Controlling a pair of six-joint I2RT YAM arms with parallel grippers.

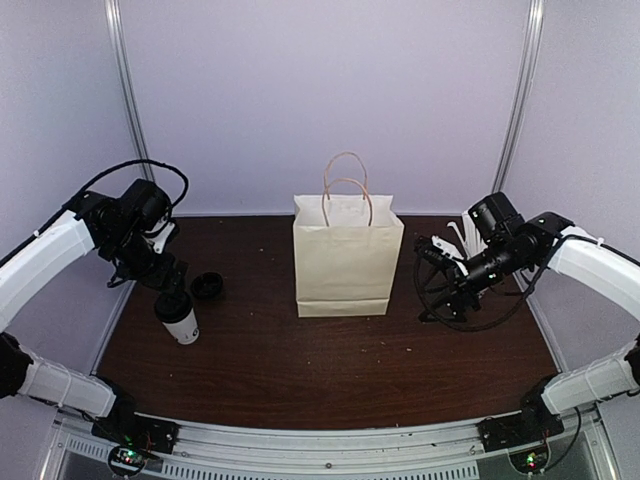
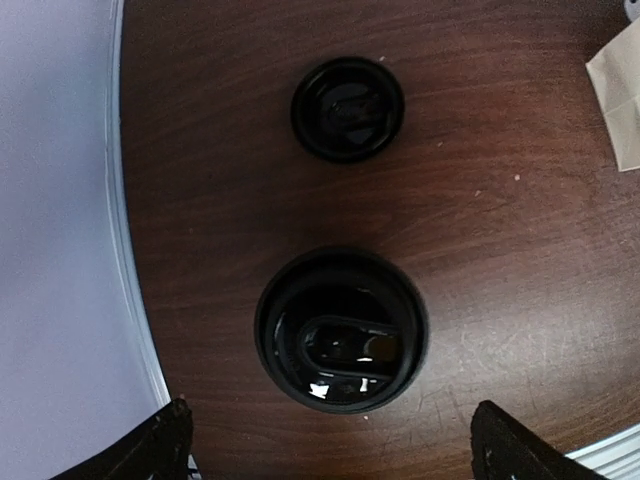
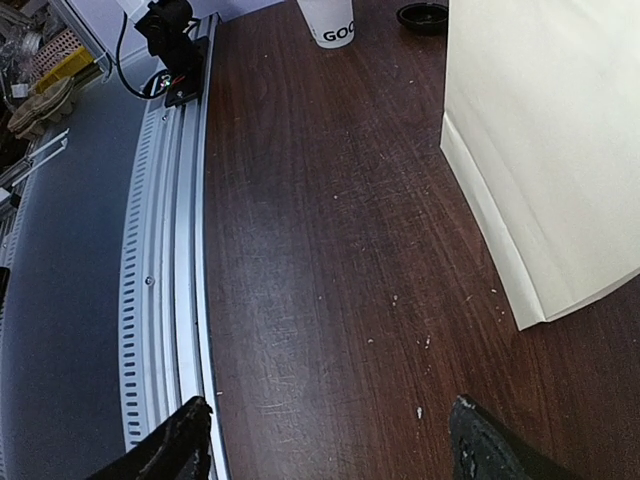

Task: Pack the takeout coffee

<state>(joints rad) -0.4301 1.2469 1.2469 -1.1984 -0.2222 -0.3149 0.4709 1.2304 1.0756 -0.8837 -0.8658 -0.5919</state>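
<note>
Probably a robotics lab — plain white walls [image 1: 300,100], slotted metal rail [image 1: 330,447], wooden table [image 1: 330,360].

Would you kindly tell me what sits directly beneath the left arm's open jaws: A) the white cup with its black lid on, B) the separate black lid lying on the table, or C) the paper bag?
A: in the left wrist view the white cup shows its black lid centred between the left gripper's open jaws, and from above the cup stands right under that gripper.
</note>
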